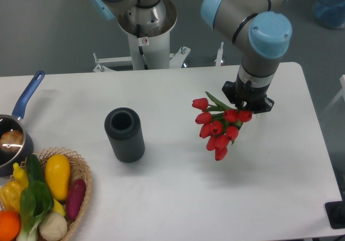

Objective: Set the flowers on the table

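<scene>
Red tulip flowers (218, 126) bunched at right of white table (172, 198), stems clasped in closed gripper (247, 104) above tabletop, dark ribbed vase (124, 135) standing apart at centre, wicker basket (81, 198) of vegetables front left, blue-handled saucepan (13, 138) beside it

We see a dark vase (124, 135) mid-table, a blue-handled pan (12, 138) at left, and a vegetable basket (81, 190) below it.
</scene>
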Robot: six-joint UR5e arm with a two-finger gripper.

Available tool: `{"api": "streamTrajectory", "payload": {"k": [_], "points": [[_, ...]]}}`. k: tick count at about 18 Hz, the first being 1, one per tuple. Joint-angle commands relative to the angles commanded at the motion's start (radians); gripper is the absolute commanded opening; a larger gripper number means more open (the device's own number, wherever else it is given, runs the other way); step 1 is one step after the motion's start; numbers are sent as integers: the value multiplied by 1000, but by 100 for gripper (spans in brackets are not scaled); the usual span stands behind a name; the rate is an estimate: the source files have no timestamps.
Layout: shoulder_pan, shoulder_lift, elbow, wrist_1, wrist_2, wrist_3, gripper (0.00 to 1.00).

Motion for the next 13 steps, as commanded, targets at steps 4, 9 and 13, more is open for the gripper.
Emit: {"api": "streamTrajectory", "payload": {"k": [4,9,13], "points": [[2,-3,2,14,0,9,100],[15,3,0,83,-5,5,100],[69,-8,-2,164,-5,18,100]]}}
